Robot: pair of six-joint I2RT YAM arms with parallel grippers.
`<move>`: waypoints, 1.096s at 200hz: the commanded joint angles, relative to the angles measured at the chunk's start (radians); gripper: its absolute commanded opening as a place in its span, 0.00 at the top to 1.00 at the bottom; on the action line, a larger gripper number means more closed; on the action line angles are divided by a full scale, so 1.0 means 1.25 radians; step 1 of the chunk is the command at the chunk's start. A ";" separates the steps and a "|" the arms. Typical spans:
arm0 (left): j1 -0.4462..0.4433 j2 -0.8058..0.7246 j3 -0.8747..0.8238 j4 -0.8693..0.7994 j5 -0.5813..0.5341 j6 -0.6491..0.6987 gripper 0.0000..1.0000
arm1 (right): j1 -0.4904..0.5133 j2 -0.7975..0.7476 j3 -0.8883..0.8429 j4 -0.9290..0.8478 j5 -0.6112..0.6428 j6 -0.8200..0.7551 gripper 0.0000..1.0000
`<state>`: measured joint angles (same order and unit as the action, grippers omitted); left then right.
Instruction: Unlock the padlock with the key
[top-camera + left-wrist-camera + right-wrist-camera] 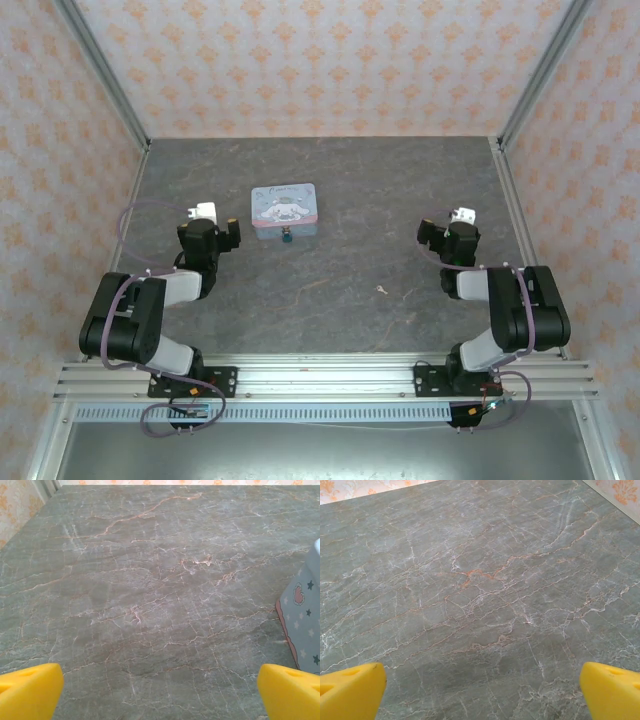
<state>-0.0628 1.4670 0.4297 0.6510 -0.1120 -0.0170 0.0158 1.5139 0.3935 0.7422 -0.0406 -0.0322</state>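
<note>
"Unlocked yet?"

"No, nothing is done. My left gripper [160, 694] is spread wide, holding nothing. The tiny dark teal metal padlock [286, 237] sits near the middle of the frame. The thin silvery metal key [383, 290] lies lower right, untouched. My right gripper [480, 694] is spread wide too, holding nothing."

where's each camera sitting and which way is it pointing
top: above, behind the bases, looking down on the table; left arm, right arm, tin, padlock, key.
left wrist: on the left arm, facing forward and down at the table; open left pincer along the bottom, tin's corner at right.
right wrist: on the right arm, same tilt; open right pincer, table ahead.
shared: the tin, top and left wrist.
</note>
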 commanded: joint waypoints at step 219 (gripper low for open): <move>0.010 -0.182 0.006 -0.090 -0.069 -0.017 0.00 | -0.006 -0.144 0.112 -0.292 0.044 0.041 0.01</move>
<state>-0.0624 1.3796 0.4274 0.6239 -0.1493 -0.0113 0.0158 1.4300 0.4438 0.5980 -0.0032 -0.0219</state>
